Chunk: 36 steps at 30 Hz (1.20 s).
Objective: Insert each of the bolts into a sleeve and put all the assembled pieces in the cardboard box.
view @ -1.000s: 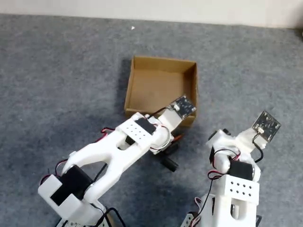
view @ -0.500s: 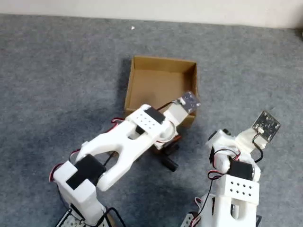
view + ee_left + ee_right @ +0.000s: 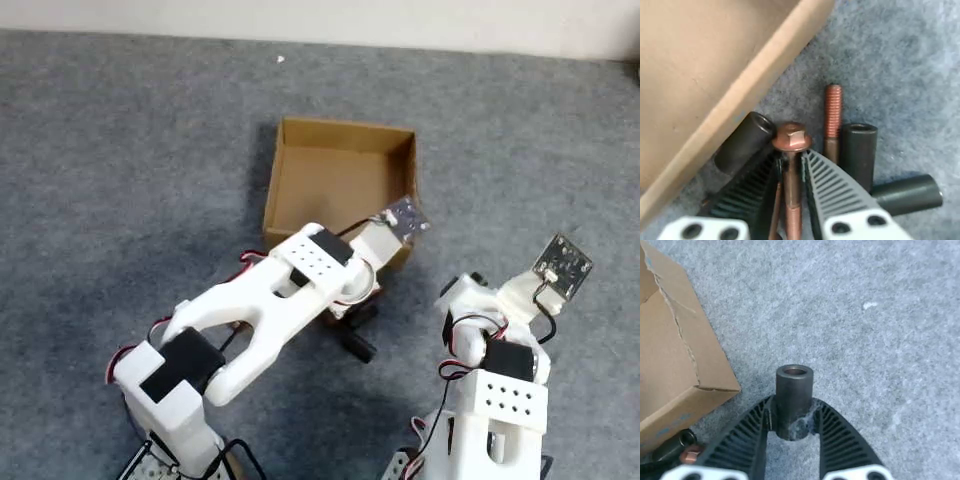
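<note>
a grey, felt-like carpet (image 3: 120,150) covers the table, and a pale strip of wall (image 3: 300,15) runs along the top of the high view. the cardboard box (image 3: 340,132) sits open at upper centre, with carpet stretching wide to its left and right. the left arm lies from the lower left up to the box's near wall, where parts crowd the narrow space at the box edge. the left gripper (image 3: 791,157) is pinched almost closed on a copper bolt (image 3: 791,141); the bolt's long axis runs along the fingers, hex head out past the tips. below it on the carpet lie a second bolt (image 3: 832,112), threaded end away from the wrist, and three loose sleeves (image 3: 858,150), one at the foot of the box wall. the right gripper (image 3: 792,420), near a box corner, has its jaws partly spread and clamped on a black sleeve (image 3: 794,390), whose axis follows the fingers, open bore facing toward the wrist camera.
</note>
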{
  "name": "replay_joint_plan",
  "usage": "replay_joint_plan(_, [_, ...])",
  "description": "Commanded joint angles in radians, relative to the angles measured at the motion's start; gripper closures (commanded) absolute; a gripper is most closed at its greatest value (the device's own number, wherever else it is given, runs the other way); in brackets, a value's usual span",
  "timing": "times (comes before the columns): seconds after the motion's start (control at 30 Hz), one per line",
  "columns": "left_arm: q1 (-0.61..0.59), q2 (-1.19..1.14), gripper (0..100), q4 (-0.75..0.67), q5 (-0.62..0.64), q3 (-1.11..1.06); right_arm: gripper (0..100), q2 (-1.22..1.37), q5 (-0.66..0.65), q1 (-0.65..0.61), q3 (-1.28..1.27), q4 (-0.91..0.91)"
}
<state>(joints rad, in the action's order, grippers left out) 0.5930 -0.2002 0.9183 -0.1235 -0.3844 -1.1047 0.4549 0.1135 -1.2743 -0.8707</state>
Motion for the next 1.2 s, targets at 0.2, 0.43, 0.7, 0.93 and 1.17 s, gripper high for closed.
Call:
replay_joint_plan(0.2, [0.016,0.464,100,-0.077,0.008,-0.266,99.4,-0.027,0.012,0.008,0.038,0.025])
replay_joint_plan(0.43, [0.002,0.822,100,-0.087,0.011,-0.403,99.4,-0.028,0.012,0.007,0.045,0.022])
replay_joint_plan(0.7, [-0.14,1.202,100,-0.087,0.117,-0.441,99.4,-0.028,0.005,-0.139,0.088,0.027])
replay_joint_plan(0.93, [-0.165,1.405,100,-0.091,0.161,-0.441,99.4,-0.028,0.002,-0.306,0.219,0.027])
replay_joint_plan(1.17, [-0.265,1.494,100,-0.172,0.273,-0.441,99.4,-0.108,-0.17,-0.446,0.245,0.116])
